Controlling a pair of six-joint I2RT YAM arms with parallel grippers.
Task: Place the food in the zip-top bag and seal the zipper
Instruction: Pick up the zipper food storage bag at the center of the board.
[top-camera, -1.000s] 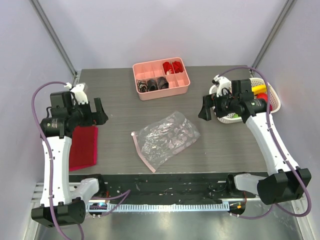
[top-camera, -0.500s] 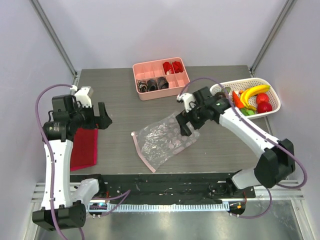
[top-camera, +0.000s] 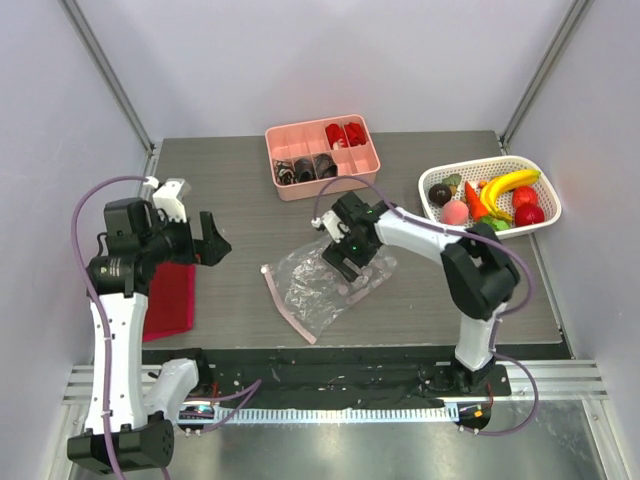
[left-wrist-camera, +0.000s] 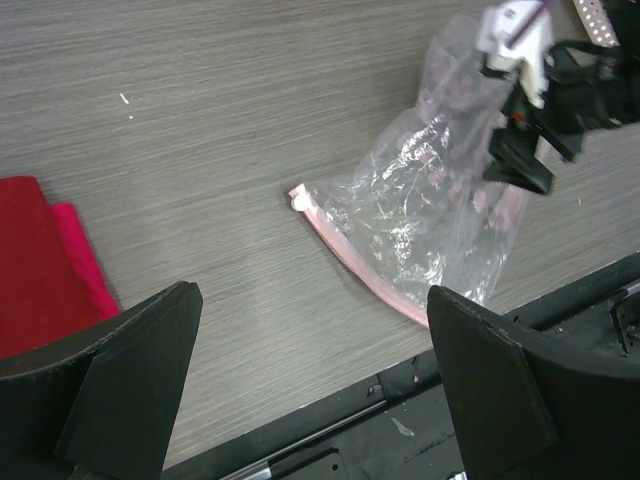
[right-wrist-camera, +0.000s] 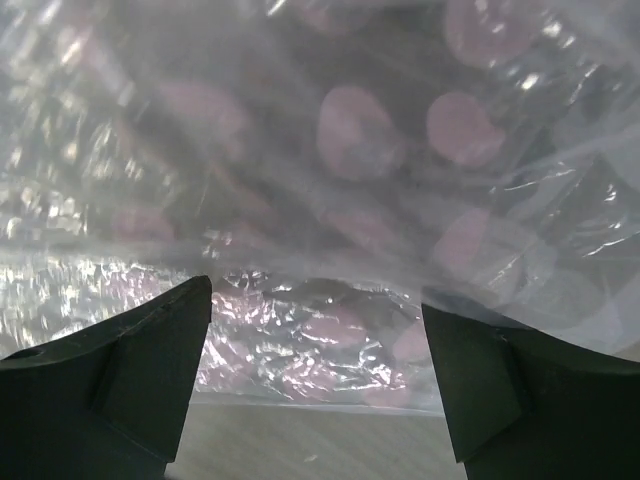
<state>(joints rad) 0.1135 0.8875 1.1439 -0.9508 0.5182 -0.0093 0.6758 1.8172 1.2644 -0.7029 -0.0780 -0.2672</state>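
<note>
**At the bag's far end, a careful pinch is called for**

In the top view, the right gripper (top-camera: 346, 262) is seen low over the zip-top bag (top-camera: 318, 290). The bag lies flat near the middle of the table (top-camera: 230, 190), with its zipper (top-camera: 287, 308) turned toward the left arm. The food (top-camera: 505, 190) is all held in the white basket (top-camera: 500, 164), well apart from the bag. The left gripper (top-camera: 210, 240) hangs off to the side, jaws apart.

In the left wrist view, the pink strip is shown unobstructed on the wood. Whether it is sealed cannot be told.

In the right wrist view, the frame is filled with crinkled plastic between jaws spread wide, and nothing is clamped. Judged from this, only the upper layer should be pinched. The mouth should be kept uncovered, so that it can be opened by the left arm.
</note>
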